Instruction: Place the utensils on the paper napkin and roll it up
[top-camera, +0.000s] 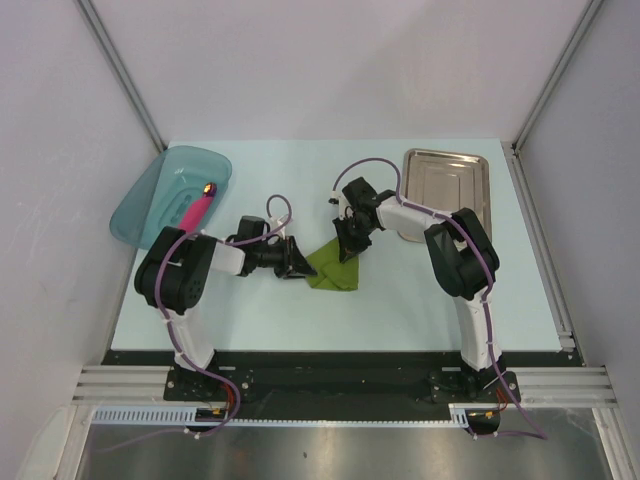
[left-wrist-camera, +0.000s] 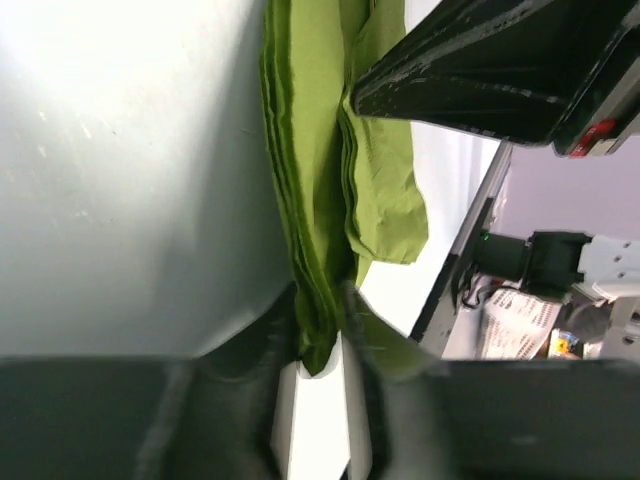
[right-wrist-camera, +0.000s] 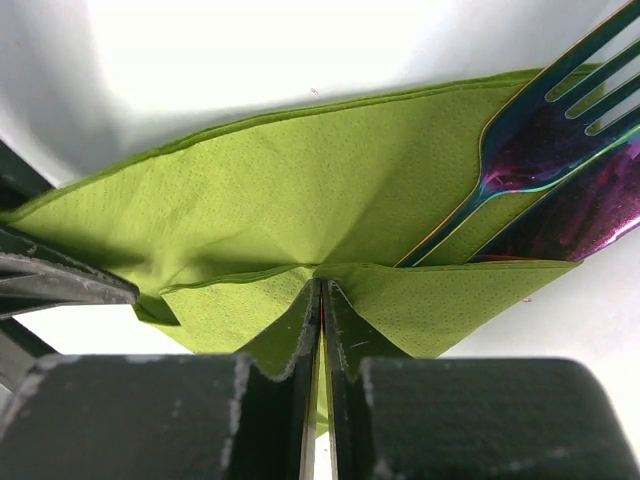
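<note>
The olive-green paper napkin (top-camera: 336, 268) lies folded and bunched at the table's middle, between both grippers. My left gripper (top-camera: 298, 262) meets its left edge. In the left wrist view the fingertips of the left gripper (left-wrist-camera: 320, 335) pinch a bunched fold of the napkin (left-wrist-camera: 310, 200). My right gripper (top-camera: 349, 250) comes down on it from the far side. In the right wrist view the right gripper (right-wrist-camera: 322, 290) is shut on a raised crease of the napkin (right-wrist-camera: 300, 190). An iridescent fork (right-wrist-camera: 540, 140) and a second purple utensil (right-wrist-camera: 590, 215) lie partly tucked under the fold.
A teal plastic tub (top-camera: 150, 200) with a pink bar (top-camera: 195, 208) inside stands at the far left. A steel tray (top-camera: 450, 180) lies at the far right, behind the right arm.
</note>
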